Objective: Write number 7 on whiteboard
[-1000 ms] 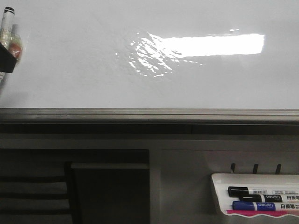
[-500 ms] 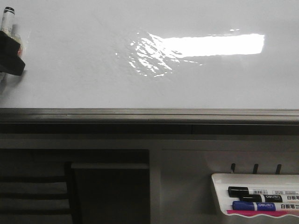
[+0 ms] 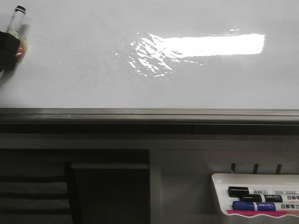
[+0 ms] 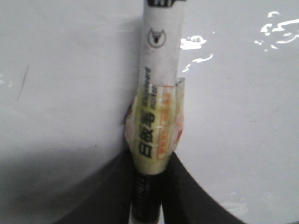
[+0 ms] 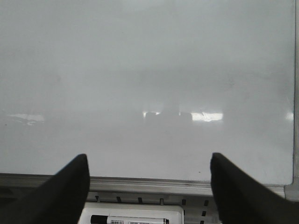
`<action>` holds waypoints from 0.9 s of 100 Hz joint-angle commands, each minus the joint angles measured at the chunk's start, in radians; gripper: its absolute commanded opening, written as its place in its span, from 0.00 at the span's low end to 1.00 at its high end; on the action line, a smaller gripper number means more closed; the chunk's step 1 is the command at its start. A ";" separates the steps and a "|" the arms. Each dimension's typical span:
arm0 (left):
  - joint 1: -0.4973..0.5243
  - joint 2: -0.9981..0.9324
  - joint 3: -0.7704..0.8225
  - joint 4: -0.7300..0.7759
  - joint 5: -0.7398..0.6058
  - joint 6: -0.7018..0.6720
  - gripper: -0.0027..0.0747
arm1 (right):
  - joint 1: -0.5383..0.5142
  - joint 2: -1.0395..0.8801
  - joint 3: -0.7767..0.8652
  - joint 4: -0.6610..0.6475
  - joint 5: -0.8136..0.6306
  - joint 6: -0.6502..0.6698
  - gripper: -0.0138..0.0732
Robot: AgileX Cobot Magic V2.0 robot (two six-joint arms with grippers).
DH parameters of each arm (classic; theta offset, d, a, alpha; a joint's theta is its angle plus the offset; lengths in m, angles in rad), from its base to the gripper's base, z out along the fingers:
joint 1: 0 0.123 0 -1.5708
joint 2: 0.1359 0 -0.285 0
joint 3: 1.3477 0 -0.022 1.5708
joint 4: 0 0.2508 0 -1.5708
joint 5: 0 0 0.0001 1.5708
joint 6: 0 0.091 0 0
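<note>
Your left gripper (image 3: 6,50) sits at the far left edge of the front view, clamped on a white marker (image 3: 17,21) whose black-ringed white end points up and slightly right in that frame. In the left wrist view the marker (image 4: 156,116) runs up the middle of the frame, its barrel wrapped in a band of clear tape with yellow and orange showing through, and the dark fingers (image 4: 187,196) close around it at the bottom. The whiteboard (image 3: 154,79) fills the upper half of the front view, with a bright patch of glare at upper centre and a grey rail (image 3: 149,114) along its lower edge. You can see a faint thin dark stroke (image 4: 22,83) at the left of the left wrist view; whether it belongs to a digit cannot be told. Your right gripper (image 5: 148,186) stands wide open, holding nothing, facing the board. A white tray (image 3: 219,191) at lower right holds two black markers (image 3: 254,191) and a blue one (image 3: 261,206).
</note>
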 commanded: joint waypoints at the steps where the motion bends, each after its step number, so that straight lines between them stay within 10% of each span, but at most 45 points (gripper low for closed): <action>1: -0.001 -0.027 -0.037 -0.009 -0.063 -0.005 0.08 | -0.008 0.014 -0.033 -0.003 -0.080 -0.011 0.71; 35: -0.004 -0.115 -0.235 -0.009 0.542 0.117 0.02 | -0.008 0.155 -0.190 0.022 0.235 -0.035 0.71; 54: -0.004 -0.124 -0.323 -0.355 0.880 0.602 0.02 | 0.014 0.285 -0.278 0.336 0.316 -0.421 0.71; 69: -0.023 -0.124 -0.325 -0.598 0.998 0.933 0.02 | 0.056 0.423 -0.355 0.551 0.424 -0.682 0.71; 90: -0.190 -0.124 -0.325 -0.621 0.970 0.987 0.02 | 0.228 0.602 -0.472 0.621 0.514 -0.854 0.71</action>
